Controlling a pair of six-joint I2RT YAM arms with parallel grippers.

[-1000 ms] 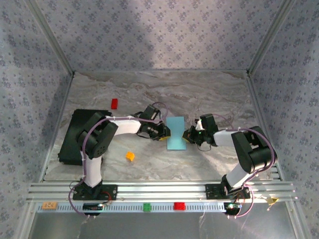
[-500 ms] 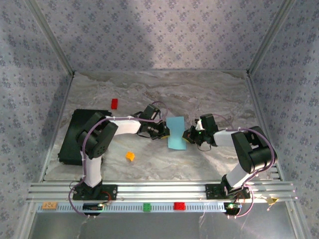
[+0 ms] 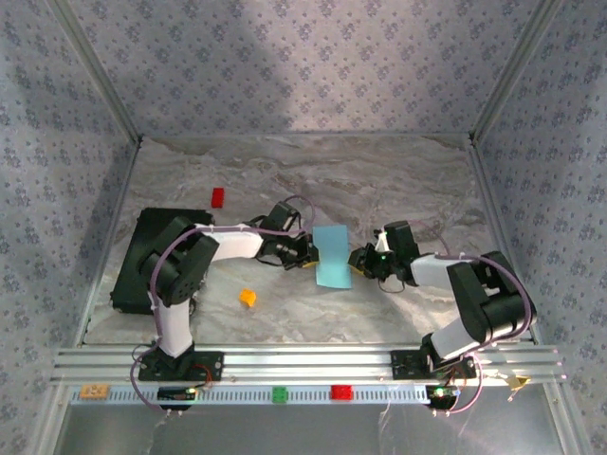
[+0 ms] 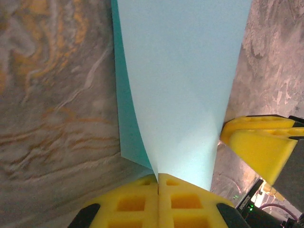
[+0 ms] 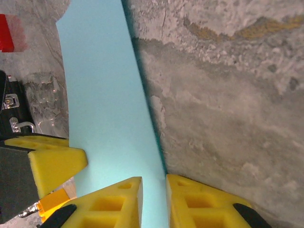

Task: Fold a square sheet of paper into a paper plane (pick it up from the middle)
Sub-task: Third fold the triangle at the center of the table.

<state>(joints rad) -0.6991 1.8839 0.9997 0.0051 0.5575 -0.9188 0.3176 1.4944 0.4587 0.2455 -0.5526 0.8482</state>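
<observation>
The paper (image 3: 332, 256), folded into a narrow blue strip, lies at mid-table between the two grippers. The left gripper (image 4: 157, 187) is clamped on its left edge, with both layers pinched between the closed yellow fingers. The right gripper (image 5: 153, 199) stands at the opposite edge with its fingers parted by a narrow gap. Whether that edge touches either finger cannot be told from this angle.

Caution: with only one clamp, any pull or twist by the left arm may slide the layers apart and skew the crease, or let the upper flap spring open.

Compared with one second ago, the left fingers have closed, the right fingers have loosened, and the right elbow has swung outward.
</observation>
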